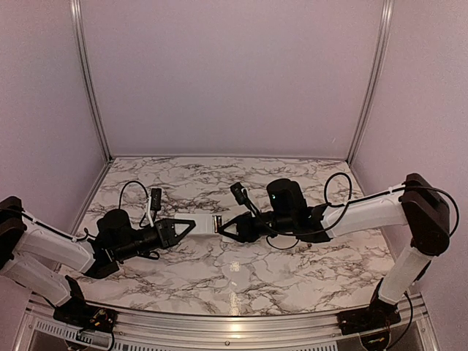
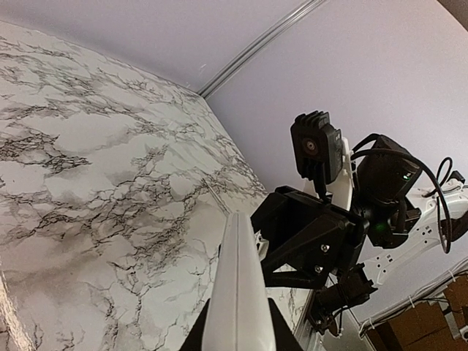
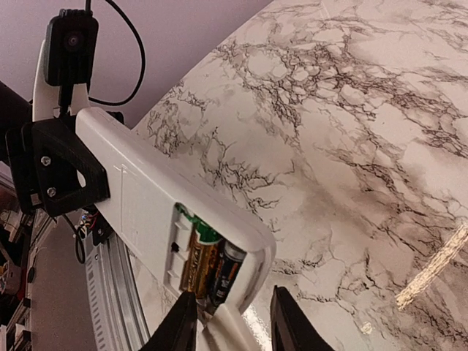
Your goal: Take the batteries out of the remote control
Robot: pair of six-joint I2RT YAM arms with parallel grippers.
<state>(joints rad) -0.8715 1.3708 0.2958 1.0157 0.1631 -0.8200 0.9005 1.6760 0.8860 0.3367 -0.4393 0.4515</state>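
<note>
The remote control (image 1: 217,223) is a white slab held in the air between both arms. My left gripper (image 1: 191,224) is shut on one end of it, and in the left wrist view the remote control (image 2: 240,292) runs edge-on out of the jaws. In the right wrist view its compartment is open, showing two batteries: a gold one (image 3: 194,265) and a dark one (image 3: 227,272). My right gripper (image 3: 232,292) straddles the loosened white back panel (image 3: 228,329). The left finger is against it, and a sliver of marble shows beside the right finger.
A thin pale streak of reflected light lies on the marble table (image 1: 241,278) below the right gripper. A metal rail (image 1: 234,322) runs along the near edge. Pale walls with metal posts (image 1: 86,80) close in the back and sides.
</note>
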